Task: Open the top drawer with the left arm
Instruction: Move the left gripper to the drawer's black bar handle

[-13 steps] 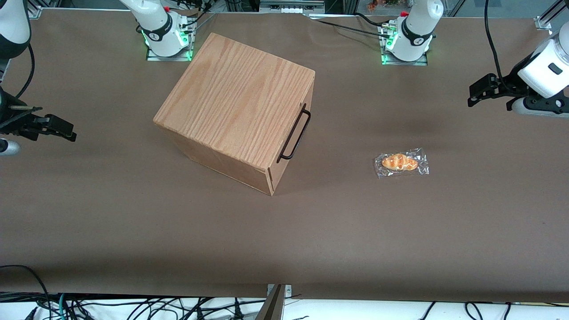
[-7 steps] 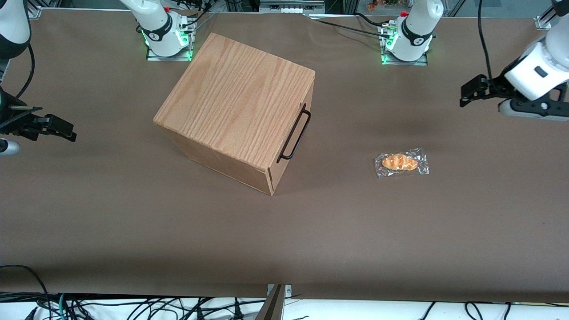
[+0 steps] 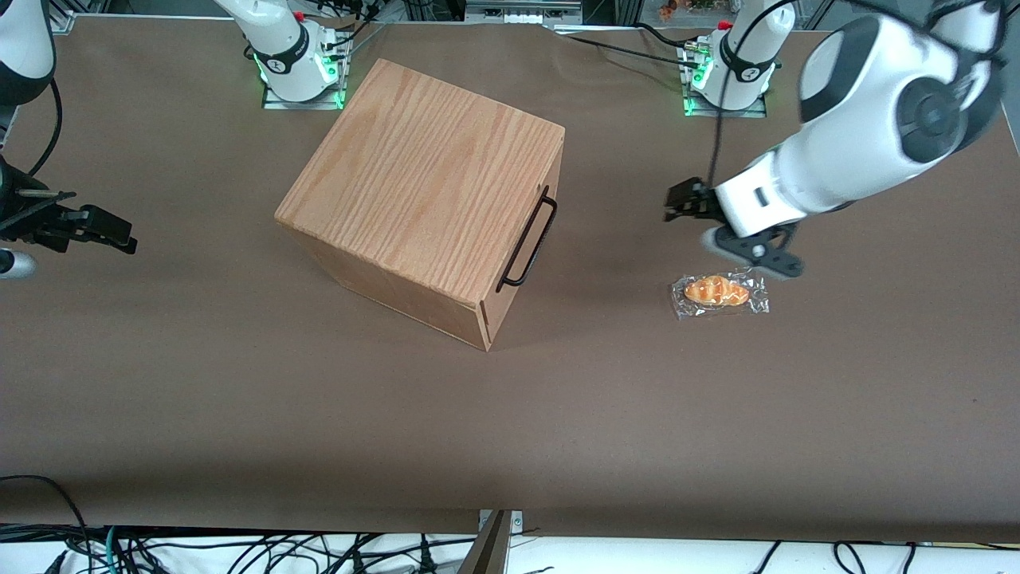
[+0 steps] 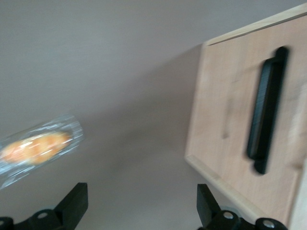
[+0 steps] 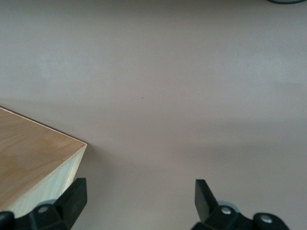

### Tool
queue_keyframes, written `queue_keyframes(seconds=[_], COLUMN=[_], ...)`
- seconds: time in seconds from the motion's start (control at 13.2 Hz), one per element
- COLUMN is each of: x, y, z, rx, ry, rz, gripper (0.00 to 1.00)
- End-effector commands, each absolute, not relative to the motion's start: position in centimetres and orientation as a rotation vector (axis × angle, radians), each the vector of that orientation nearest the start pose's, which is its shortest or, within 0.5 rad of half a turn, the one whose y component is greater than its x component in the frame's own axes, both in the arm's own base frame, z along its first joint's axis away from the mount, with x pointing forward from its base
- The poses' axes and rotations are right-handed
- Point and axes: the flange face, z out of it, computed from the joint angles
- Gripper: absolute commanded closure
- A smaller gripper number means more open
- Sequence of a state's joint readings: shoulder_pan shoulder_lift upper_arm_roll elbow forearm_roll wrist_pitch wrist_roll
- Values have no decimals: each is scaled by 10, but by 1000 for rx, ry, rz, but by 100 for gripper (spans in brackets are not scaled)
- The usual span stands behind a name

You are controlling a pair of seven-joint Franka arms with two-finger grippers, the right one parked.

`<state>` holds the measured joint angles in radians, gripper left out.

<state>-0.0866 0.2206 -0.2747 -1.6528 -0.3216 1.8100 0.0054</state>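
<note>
Front view: a large oak-grain wooden cabinet box (image 3: 426,195) is seen standing on the brown table (image 3: 319,414), turned at an angle. The top drawer (image 3: 532,231), w/ flat light-wood front panel, is found in the cabinet face turned toward the working arm's end of the table; it sits flush, fully closed. Its long thin black wire U-shaped handle (image 3: 527,241) is seen running along the panel, untouched. The white glossy left arm (image 3: 868,119) w/ dark-grey joint caps is held above the table, between the cabinet and the working arm's end. The small black two-finger gripper (image 3: 673,206) is pointed toward the drawer front, well apart from the handle, nothing held. A plastic-wrapped orange pastry (image 3: 719,292) lies flat on the table, just nearer the camera than the gripper.

Left wrist view: the gripper (image 4: 139,201) is shown w/ black fingertips (image 4: 74,203) spread wide apart, bare table between them. The drawer front (image 4: 230,124) and black handle (image 4: 266,112) are seen ahead, blurred; no contact is made. The wrapped pastry (image 4: 36,146) is seen off to one side, also blurred.

Right wrist view: only a corner of the cabinet (image 5: 33,163) and bare table (image 5: 168,72) are shown.
</note>
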Motion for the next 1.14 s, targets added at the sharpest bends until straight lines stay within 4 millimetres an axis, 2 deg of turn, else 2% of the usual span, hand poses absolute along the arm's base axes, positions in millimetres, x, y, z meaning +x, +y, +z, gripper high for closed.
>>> queue_keyframes(seconds=[0.0,0.15,0.38,0.53,0.68,0.91,1.06], x=[587,580,573,570,569,564,560], y=[-279,-326,-357,-359,-361,-373,-372], z=[461,439,414,405,399,379,366], rx=[-3590,-3618,-3608,-3594,-3534,-3531,-3527], ry=[505,575,633,683,840,842,826], rz=[174,123,95,100,68,14,3], gripper=[0,0,0,0,0,0,0])
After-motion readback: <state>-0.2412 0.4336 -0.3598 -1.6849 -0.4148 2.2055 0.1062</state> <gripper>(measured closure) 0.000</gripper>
